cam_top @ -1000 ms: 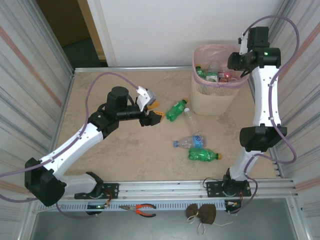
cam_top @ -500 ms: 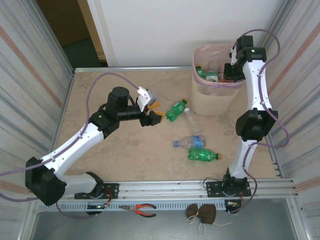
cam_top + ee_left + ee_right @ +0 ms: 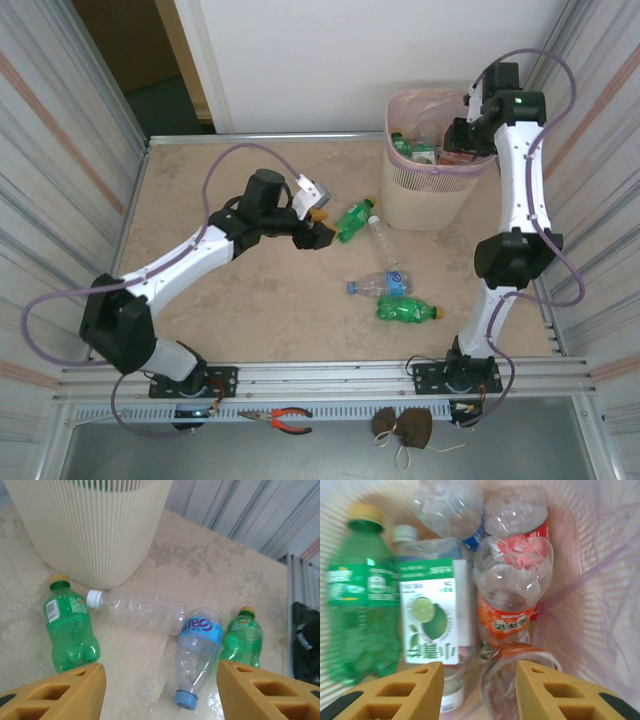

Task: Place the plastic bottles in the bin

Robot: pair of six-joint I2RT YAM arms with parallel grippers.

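Plastic bottles and bin, as I see them. Inside the bin [image 3: 418,200], against its pink liner [image 3: 600,580], a yellow-capped green bottle [image 3: 360,595], a lime-label bottle [image 3: 432,622] and an orange-label bottle [image 3: 512,597] stand packed side by side, with further clear ones crowded round them. Four more plastic bottles lie on their sides on the marbled counter [image 3: 230,300] outside the bin. The near green bottle [image 3: 352,220] lies just beside the bin's wall. The unlabelled clear bottle [image 3: 379,236] lies next to it, its white cap close to the bin's base. The blue-label bottle [image 3: 383,283], with a blue cap, lies farther from the bin, toward my bases. The far green bottle [image 3: 405,311] lies just beside the blue-label one, on its side away from the bin. My right pincer [image 3: 480,670] hangs over the bin's mouth, fingers a little apart. A clear bottle shows in the gap and runs behind one finger, and I cannot tell whether it is gripped or lies loose below. My left pincer [image 3: 161,675] is released, its fingers wide apart with nothing between them. It hovers above the counter near the green bottle beside the bin and faces the bin's ribbed wall.
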